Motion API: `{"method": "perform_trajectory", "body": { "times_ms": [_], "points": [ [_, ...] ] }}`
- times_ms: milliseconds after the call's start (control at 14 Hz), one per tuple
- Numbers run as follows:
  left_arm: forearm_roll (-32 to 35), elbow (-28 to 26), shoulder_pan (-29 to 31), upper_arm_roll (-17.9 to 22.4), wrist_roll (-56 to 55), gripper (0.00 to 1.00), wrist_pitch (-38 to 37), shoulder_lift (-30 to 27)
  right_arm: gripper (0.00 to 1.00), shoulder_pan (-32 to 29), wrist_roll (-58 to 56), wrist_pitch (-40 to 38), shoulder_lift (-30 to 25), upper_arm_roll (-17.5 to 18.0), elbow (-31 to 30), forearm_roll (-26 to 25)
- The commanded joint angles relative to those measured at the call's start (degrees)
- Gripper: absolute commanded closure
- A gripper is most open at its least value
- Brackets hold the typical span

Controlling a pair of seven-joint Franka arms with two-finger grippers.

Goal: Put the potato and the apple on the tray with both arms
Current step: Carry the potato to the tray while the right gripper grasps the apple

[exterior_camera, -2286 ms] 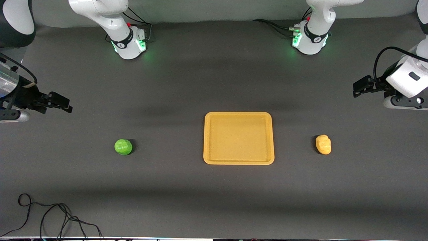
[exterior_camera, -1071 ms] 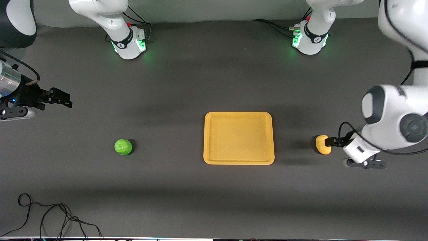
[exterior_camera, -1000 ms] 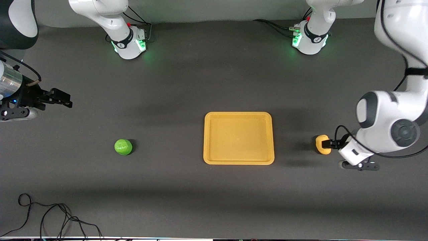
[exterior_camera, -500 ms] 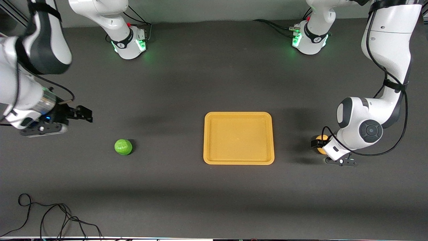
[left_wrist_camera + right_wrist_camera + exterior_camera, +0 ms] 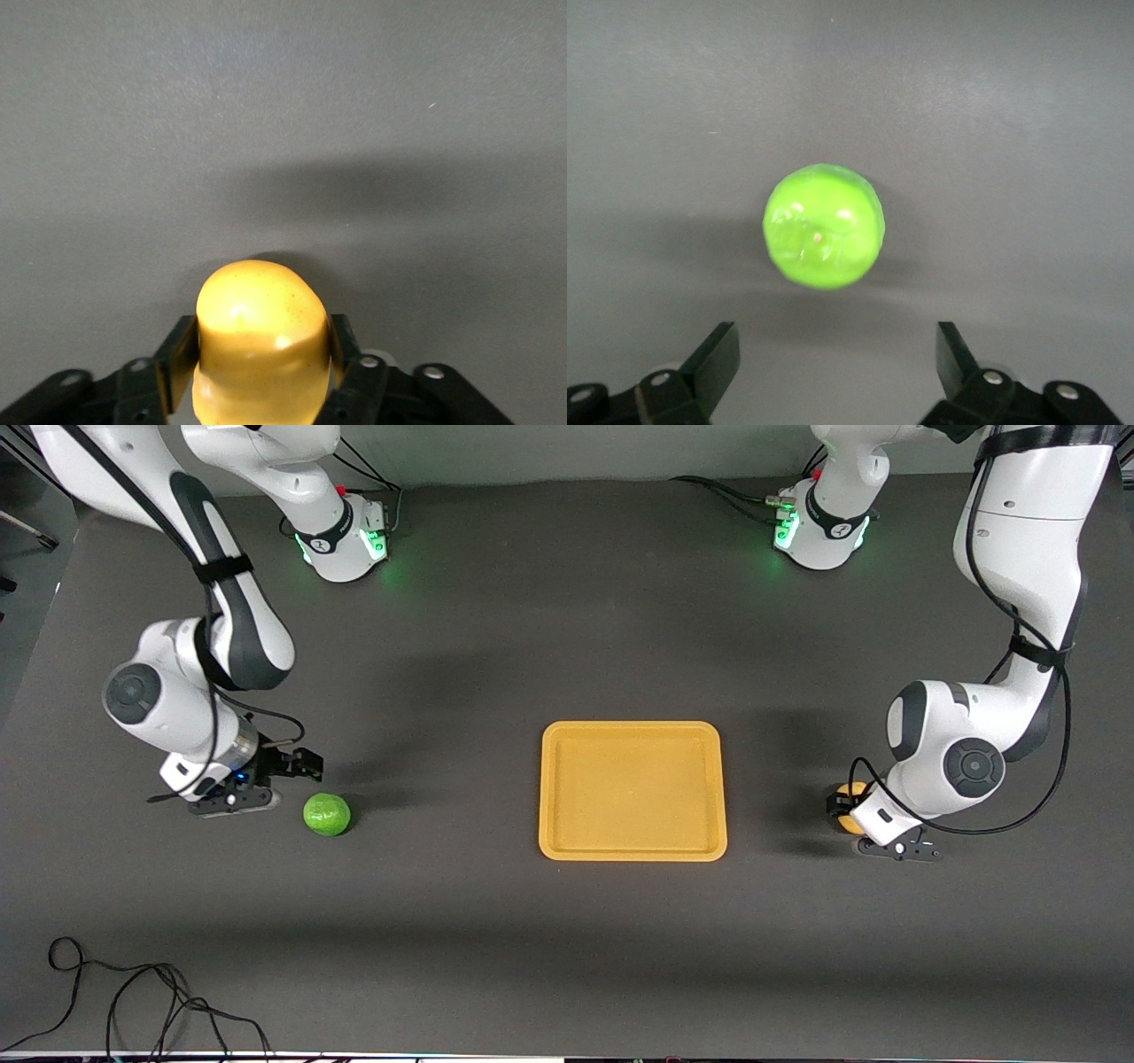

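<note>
The yellow-orange potato [image 5: 852,790] lies on the dark table toward the left arm's end, mostly hidden by the left arm's hand. My left gripper [image 5: 838,804] is low on it. In the left wrist view my left gripper [image 5: 260,323] is shut on the potato [image 5: 260,345], one finger against each side. The green apple [image 5: 327,814] lies toward the right arm's end. My right gripper [image 5: 306,764] is open just beside it. In the right wrist view the apple [image 5: 824,226] sits ahead of my right gripper [image 5: 837,335], outside the fingers. The tray [image 5: 629,727] lies empty between the two fruits.
A loose black cable [image 5: 133,1001] lies at the table's near corner on the right arm's end. The two green-lit arm bases [image 5: 341,536] stand along the table edge farthest from the front camera.
My right arm has swung in from the table's end and come down beside the apple. My left gripper has settled lower around the potato and closed on it.
</note>
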Motion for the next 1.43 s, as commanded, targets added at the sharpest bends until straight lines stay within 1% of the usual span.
{"method": "perform_trajectory", "body": {
  "times_ms": [0,143,214,286,357,500,571,643,714,786,857,1000,1071,1143,1214,1357],
  "points": [
    [0.0,2.86,-1.7,-0.39,-3.85,0.68,-10.53,-5.62,0.02,1.33,1.82,4.03,3.11,-0.39,0.63,1.12],
    [-0.44,10.4,-5.56,-1.09,-8.67,0.68,-22.47,-6.69,0.02,1.33,1.91,5.09,6.01,-0.39,2.46,1.21],
    [-1.66,14.1,-7.41,-2.06,-12.44,0.68,-26.54,-6.08,0.02,1.33,2.52,5.1,7.33,-0.39,3.87,1.21],
    [-3.15,15.87,-9.17,-3.11,-15.95,0.68,-27.71,-5.72,0.02,1.33,3.57,5.19,8.39,-0.39,4.93,1.12],
    [-4.12,15.98,-11.1,-3.73,-19.3,0.68,-27.2,-5.37,0.02,1.33,3.84,5.54,9.27,-0.39,5.46,1.12],
    [-3.61,16.07,-17.15,-3.91,-27.72,0.68,-23.53,-1.96,0.02,1.25,3.93,6.93,12.16,-0.39,6.69,1.12],
    [-3.08,16.24,-19.18,-3.82,-31.33,0.68,-20.89,0.32,0.12,1.24,4.54,8.08,13.31,-0.39,7.04,1.12],
    [-2.56,16.33,-20.33,-3.91,-32.94,0.68,-18.87,2.0,0.29,1.33,5.06,8.26,13.75,-0.39,7.22,1.12],
    [-1.94,16.33,-21.04,-3.82,-33.65,0.68,-17.54,3.32,0.4,1.51,5.68,8.0,13.67,-0.39,7.57,1.12],
    [-1.67,16.33,-21.14,-3.91,-33.92,0.67,-16.48,4.46,0.46,1.86,6.29,7.56,12.97,-0.39,7.84,1.12],
    [-1.5,16.33,-21.48,-3.82,-34.35,0.66,-15.43,5.52,0.51,2.64,7.34,5.56,11.84,-0.39,8.27,1.12],
    [-0.27,16.33,-22.28,-3.74,-35.85,0.65,-13.4,7.11,0.52,4.75,9.54,-1.28,9.11,-0.48,10.99,1.12],
    [-0.18,16.33,-22.28,-3.74,-35.94,0.64,-13.31,7.2,0.54,5.46,9.64,-4.01,7.88,-0.39,12.31,1.12],
    [-0.18,16.33,-22.28,-3.74,-35.94,0.48,-13.39,7.11,0.58,5.72,9.73,-6.48,6.56,-0.39,13.37,1.12],
    [-0.09,16.33,-22.28,-3.74,-35.85,0.02,-13.31,7.11,0.61,5.81,9.73,-8.5,5.51,-0.39,14.25,1.03],
    [0.09,16.33,-22.28,-3.74,-36.46,0.0,-13.92,6.41,0.61,5.9,9.73,-12.29,4.8,-0.3,16.7,1.12]
  ]
}}
